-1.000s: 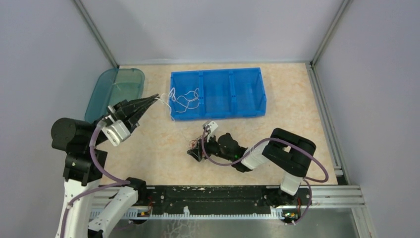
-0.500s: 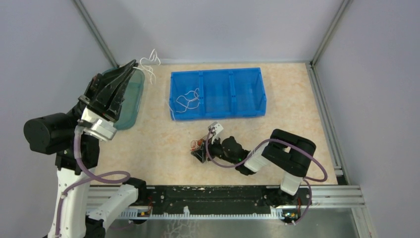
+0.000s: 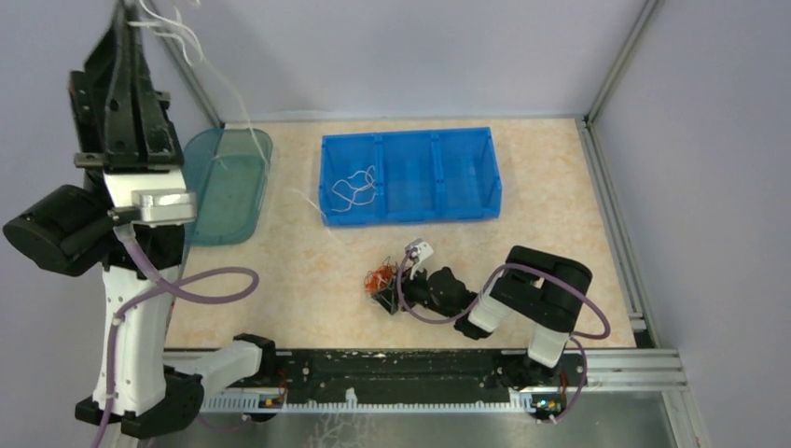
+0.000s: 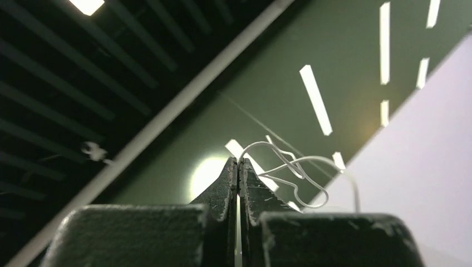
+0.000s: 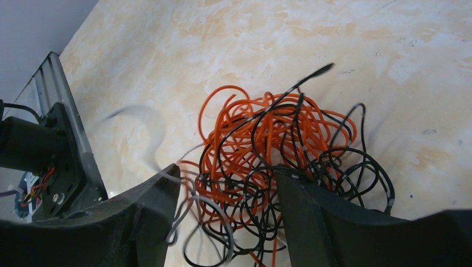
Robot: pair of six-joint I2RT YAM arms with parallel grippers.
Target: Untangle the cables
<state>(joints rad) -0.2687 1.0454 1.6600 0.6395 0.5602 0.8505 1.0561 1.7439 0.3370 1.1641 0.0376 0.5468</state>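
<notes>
The left gripper [image 3: 121, 14] reaches the overhead picture's top edge, which cuts off the white cable [image 3: 191, 42] pinched in its tips. In front of the blue bin [image 3: 410, 175], the right gripper [image 3: 384, 291] covers part of the orange and black tangle [image 3: 378, 278]. At that wrist, a grey strand [image 5: 136, 125] left of the tangle is smeared, its end unreadable.

Blue three-compartment bin [image 3: 485, 177] at rear; teal lid [image 3: 224, 191] left.
</notes>
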